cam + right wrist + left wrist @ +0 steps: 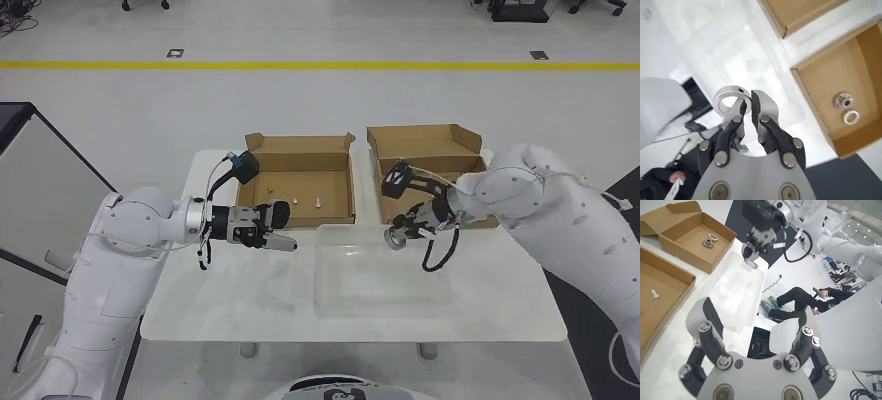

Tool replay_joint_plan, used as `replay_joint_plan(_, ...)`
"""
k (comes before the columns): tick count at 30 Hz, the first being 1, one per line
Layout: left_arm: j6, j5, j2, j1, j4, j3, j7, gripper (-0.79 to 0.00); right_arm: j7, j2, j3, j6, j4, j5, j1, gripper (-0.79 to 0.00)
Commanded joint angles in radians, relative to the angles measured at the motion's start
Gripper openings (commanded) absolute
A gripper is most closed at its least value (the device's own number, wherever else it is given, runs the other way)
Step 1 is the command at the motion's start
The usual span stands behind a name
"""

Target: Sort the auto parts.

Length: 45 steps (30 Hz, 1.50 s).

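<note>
My right gripper (748, 100) is shut on a silver metal ring (728, 94), pinching its rim, and hangs above the far right corner of the clear plastic tray (380, 290). From the left wrist view the same ring (750, 263) shows in that gripper (749, 261). In the right cardboard box (425, 165) lie a flanged metal hub (843, 100) and a pale ring (851, 117). The left cardboard box (300, 180) holds small bolts, one being a bolt (654, 294). My left gripper (755, 311) stands open with nothing in it, left of the tray (738, 289).
Both boxes sit side by side at the back of the white table (200, 300), flaps folded outward. The tray lies at the front centre. A seated person in dark clothes (800, 306) is beyond the table's edge.
</note>
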State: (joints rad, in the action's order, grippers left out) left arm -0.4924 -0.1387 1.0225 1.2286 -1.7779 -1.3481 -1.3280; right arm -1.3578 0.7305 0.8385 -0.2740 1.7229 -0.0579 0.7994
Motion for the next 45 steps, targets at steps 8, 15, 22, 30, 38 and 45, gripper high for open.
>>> replay_joint_plan(8, 0.0, 0.0, 0.0, 0.0, 0.0, 0.0, 0.0, 0.0, -0.062, 0.021, 0.014, -0.116, -0.132, 0.538, 0.031, -0.785)
replay_joint_plan(15, 0.0, 0.0, 0.0, 0.0, 0.0, 0.0, 0.0, 0.0, -0.08, 0.073, -0.039, -0.109, -0.129, 0.822, -0.029, -0.785)
replay_joint_plan(22, 0.0, 0.0, 0.0, 0.0, 0.0, 0.0, 0.0, 0.0, -0.131, 0.125, -0.037, -0.057, -0.119, 1.139, -0.07, -0.785)
replay_joint_plan(30, 0.0, 0.0, 0.0, 0.0, 0.0, 0.0, 0.0, 0.0, -0.178, 0.179, 0.033, -0.01, -0.09, 1.326, -0.031, -0.785)
replay_joint_plan(38, 0.0, 0.0, 0.0, 0.0, 0.0, 0.0, 0.0, 0.0, -0.178, 0.197, 0.043, -0.01, -0.073, 1.372, -0.017, -0.785)
replay_joint_plan(45, 0.0, 0.0, 0.0, 0.0, 0.0, 0.0, 0.0, 0.0, -0.138, 0.202, 0.04, 0.024, -0.05, 1.417, 0.015, -0.785)
